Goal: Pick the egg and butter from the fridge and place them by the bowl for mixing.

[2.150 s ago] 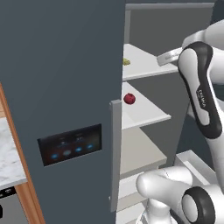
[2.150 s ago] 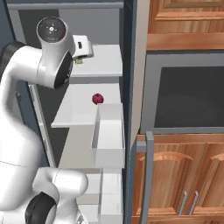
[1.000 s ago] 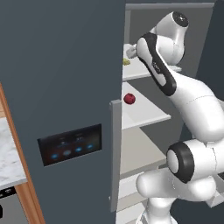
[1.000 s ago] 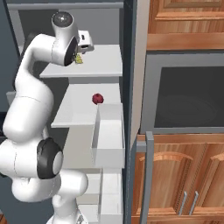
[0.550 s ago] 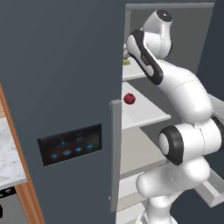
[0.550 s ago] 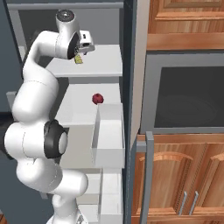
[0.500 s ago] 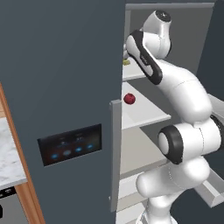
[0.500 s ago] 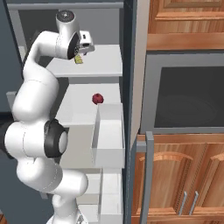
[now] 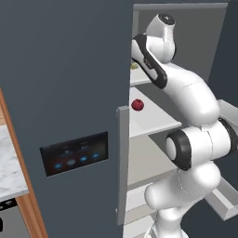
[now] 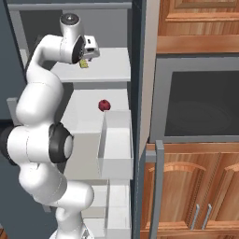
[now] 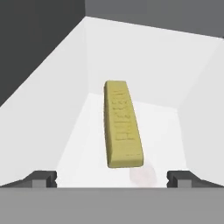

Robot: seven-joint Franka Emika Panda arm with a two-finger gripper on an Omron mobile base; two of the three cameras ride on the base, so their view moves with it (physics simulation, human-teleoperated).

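Arm is reaching high into the open fridge (image 9: 69, 69), wrist at the top shelf (image 10: 112, 70), because that's where the butter (image 11: 122, 127) sits. In the right base view the butter (image 10: 84, 65) shows as a small yellow block on the shelf's near left part, right under the hand. Left base view only catches a yellowish sliver (image 9: 134, 66) at the door edge, probably the same block, hard to be sure.

Hand view: butter lies lengthwise, pointing away from the camera, roughly centred between the two fingers (image 11: 43, 178). That alignment makes sense for a pinch across the short width. The gripper (image 11: 112, 179) is spread wide, one tip at each lower corner, clear gap to the butter on both sides. Nothing held, nothing touched. The block's near end looks just ahead of the tips, so my read is pre-grasp: push in a bit more, then close.

Faint pale blob (image 11: 142, 175) on the shelf just below the butter's near end. Can't tell what it is.

Red round fruit (image 10: 104, 105) sits on the next shelf down, well apart from the hand, not our target. The white door bin (image 10: 116, 144) hangs below that.

Risk call: block is small and slick-looking, so an off-centre close could skid it back along the shelf.
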